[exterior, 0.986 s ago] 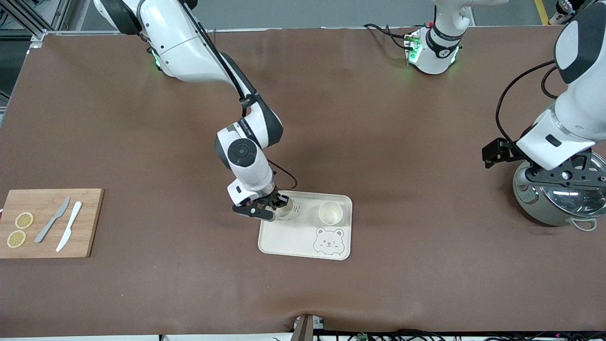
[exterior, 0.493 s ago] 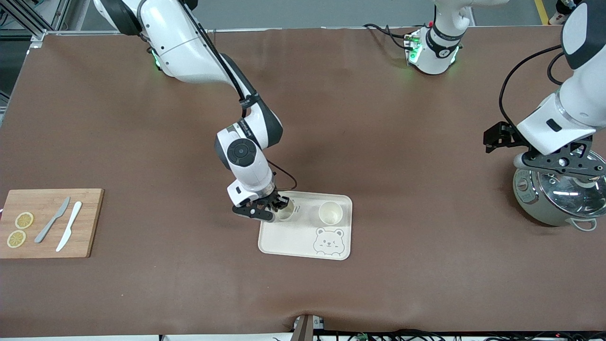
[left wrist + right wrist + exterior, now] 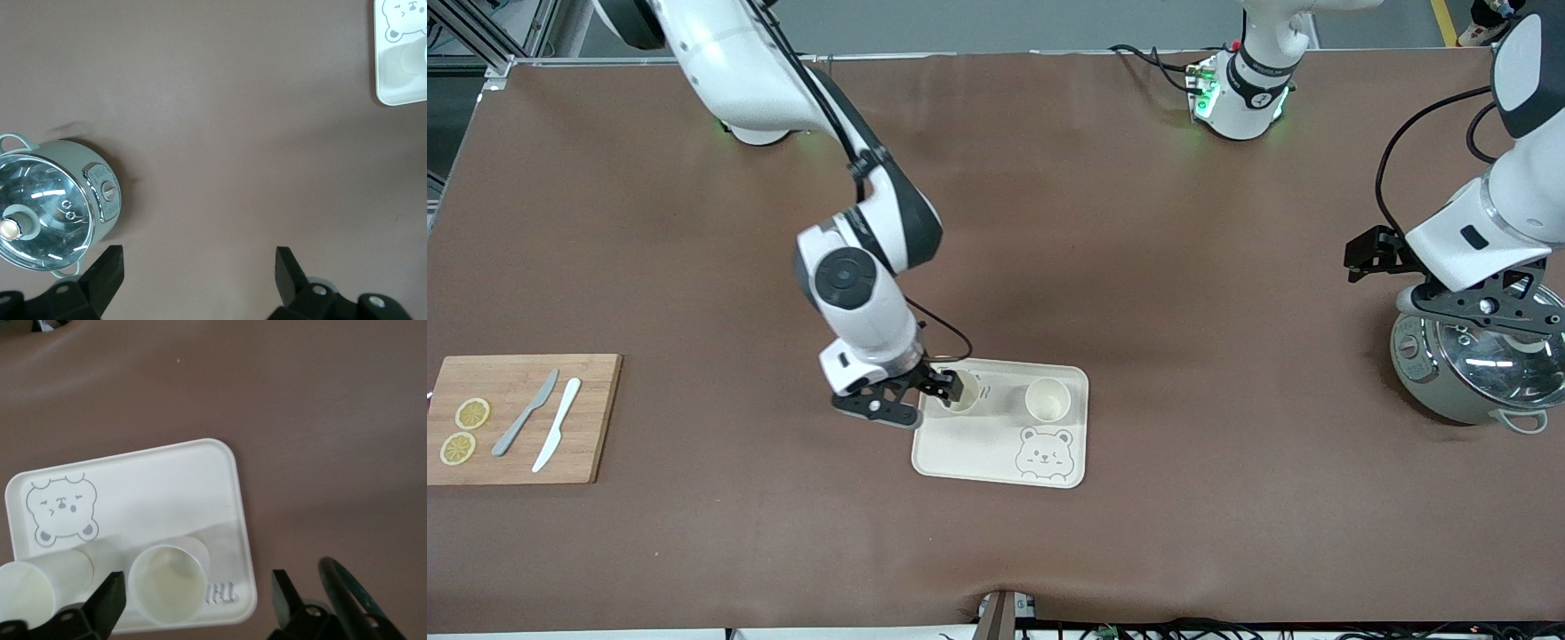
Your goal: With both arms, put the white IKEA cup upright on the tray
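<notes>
The cream bear tray point(image 3: 978, 449) lies near the middle of the table. Two white cups stand upright on it: one point(image 3: 963, 391) at the corner toward the right arm's end, one point(image 3: 1048, 399) beside it. My right gripper point(image 3: 935, 391) is open and empty, up over that corner of the tray. In the right wrist view the nearer cup point(image 3: 167, 583) shows below my open right gripper point(image 3: 198, 593), with the second cup point(image 3: 23, 597) and the tray point(image 3: 167, 487) around it. My left gripper point(image 3: 1489, 309) is open and empty point(image 3: 199, 267), waiting over the pot.
A grey-green pot with a glass lid point(image 3: 1476, 373) stands at the left arm's end and also shows in the left wrist view point(image 3: 50, 203). A wooden cutting board point(image 3: 520, 418) with two lemon slices and two knives lies at the right arm's end.
My right gripper has let go of the cup at the tray's corner and drawn up and away toward the right arm's end. The left gripper has risen a little over the pot.
</notes>
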`<action>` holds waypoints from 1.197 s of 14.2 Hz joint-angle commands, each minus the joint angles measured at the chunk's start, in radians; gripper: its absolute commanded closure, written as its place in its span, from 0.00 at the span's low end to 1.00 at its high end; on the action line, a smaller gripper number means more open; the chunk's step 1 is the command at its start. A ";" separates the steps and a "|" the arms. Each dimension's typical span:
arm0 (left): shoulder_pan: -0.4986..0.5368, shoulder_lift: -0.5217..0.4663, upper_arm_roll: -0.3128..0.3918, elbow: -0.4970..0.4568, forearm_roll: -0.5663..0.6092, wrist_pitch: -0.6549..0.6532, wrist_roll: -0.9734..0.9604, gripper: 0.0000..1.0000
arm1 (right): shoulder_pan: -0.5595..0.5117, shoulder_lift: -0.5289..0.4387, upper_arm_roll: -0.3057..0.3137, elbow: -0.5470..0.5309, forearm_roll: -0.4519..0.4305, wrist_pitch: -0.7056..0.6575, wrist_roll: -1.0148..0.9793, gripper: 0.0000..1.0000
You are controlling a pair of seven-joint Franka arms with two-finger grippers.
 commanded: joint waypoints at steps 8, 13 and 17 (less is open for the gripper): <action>-0.007 -0.022 0.025 -0.017 -0.075 -0.009 -0.048 0.00 | -0.392 -0.452 0.017 -0.163 -0.010 -0.507 -0.573 0.00; -0.007 -0.017 0.042 -0.013 -0.120 0.006 -0.048 0.00 | -0.614 -0.466 0.017 -0.225 -0.010 -0.465 -0.813 0.00; -0.009 -0.019 0.042 -0.012 -0.118 0.027 -0.054 0.00 | -0.638 -0.458 0.019 -0.228 -0.008 -0.415 -0.855 0.00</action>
